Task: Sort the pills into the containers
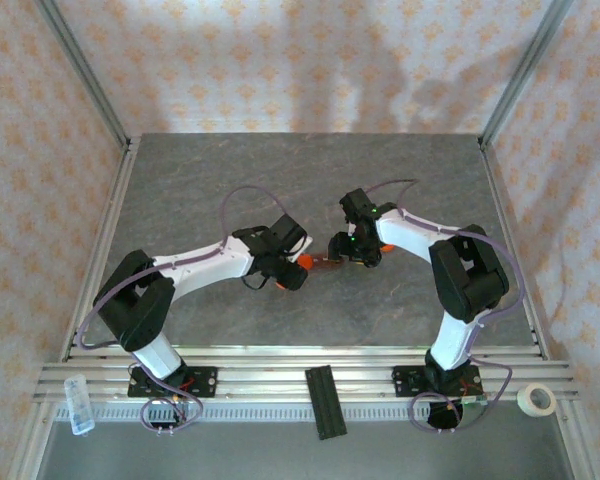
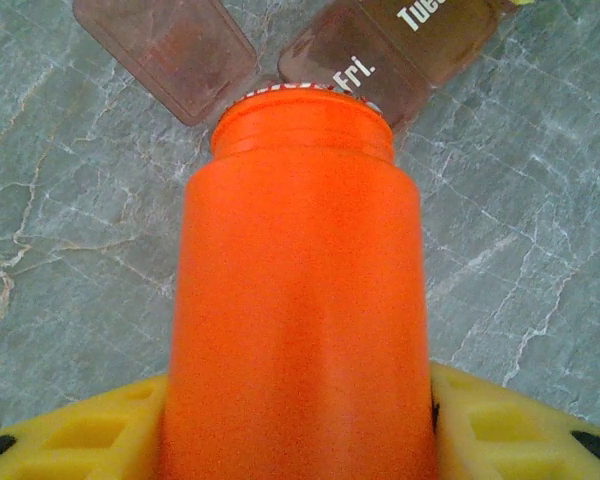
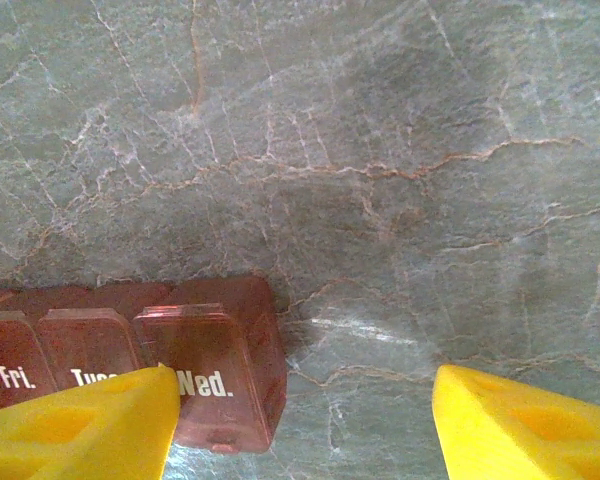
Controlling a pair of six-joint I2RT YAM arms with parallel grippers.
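The left end effector (image 2: 300,425) clamps an orange bottle (image 2: 300,300), whose mouth hides part of the containers (image 2: 380,50) at 12 o'clock. The right end effector (image 3: 305,420) gapes wide and empty over the desk (image 3: 380,150), the containers cut off at 8 o'clock.

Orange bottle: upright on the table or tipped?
Tipped. The orange bottle is clamped in the left gripper, its mouth pointing down at the pill organizer beside the Fri. lid. Capped or not: cannot tell.

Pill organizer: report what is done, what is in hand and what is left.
Done: one lid looks flipped open. In hand: the left gripper holds the bottle, mouth at the organizer; the right gripper hangs open by its Wed. end. To do: no pills visible in any compartment, so the sorting itself remains.
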